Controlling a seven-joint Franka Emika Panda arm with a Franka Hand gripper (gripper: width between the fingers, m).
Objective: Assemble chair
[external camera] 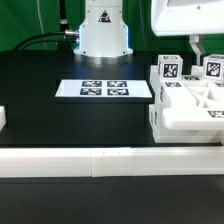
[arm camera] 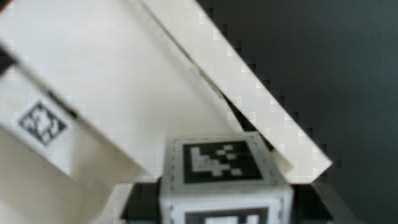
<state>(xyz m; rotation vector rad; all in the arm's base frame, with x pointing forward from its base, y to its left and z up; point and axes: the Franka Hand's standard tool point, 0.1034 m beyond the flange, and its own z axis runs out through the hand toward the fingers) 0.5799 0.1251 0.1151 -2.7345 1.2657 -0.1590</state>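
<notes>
Bench (external camera: 60, 120) dark, open middle | rail (external camera: 100, 160) along near edge | marker board (external camera: 105, 90) mid-bench | chair (external camera: 190, 100) pieces clustered at exterior view's right edge, touching rail | gripper (arm camera: 217, 190) part-open, clamped on tagged cube (arm camera: 221, 172) beside slab edge

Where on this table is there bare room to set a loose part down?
Bare black table lies on the exterior view's left of the marker board, and in the strip between that board and the long white rail. The exterior view's right is crowded: the chair pieces cluster there under the gripper.
</notes>
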